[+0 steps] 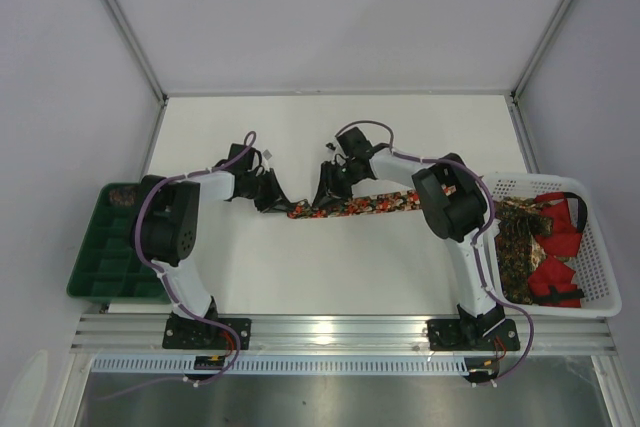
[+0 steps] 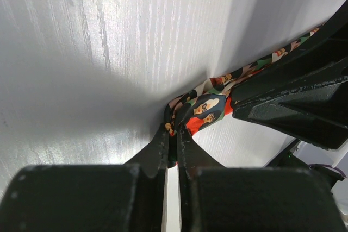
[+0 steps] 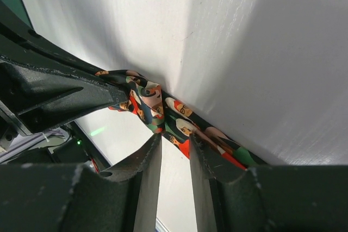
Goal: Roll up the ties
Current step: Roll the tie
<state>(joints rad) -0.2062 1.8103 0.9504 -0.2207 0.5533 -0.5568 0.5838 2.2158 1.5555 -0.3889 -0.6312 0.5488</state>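
Note:
One patterned tie lies flat across the middle of the table, dark with red, green and cream figures. My left gripper sits at its left end. In the left wrist view this gripper is shut on the bunched end of the tie. My right gripper is just to the right, close to the left one. In the right wrist view it is open a little, its tips down at the tie, which crosses the gap and runs under the right finger.
A white basket at the right edge holds more ties, red and dark patterned. A green compartment tray at the left edge has a rolled tie in its far corner. Grey walls enclose the table.

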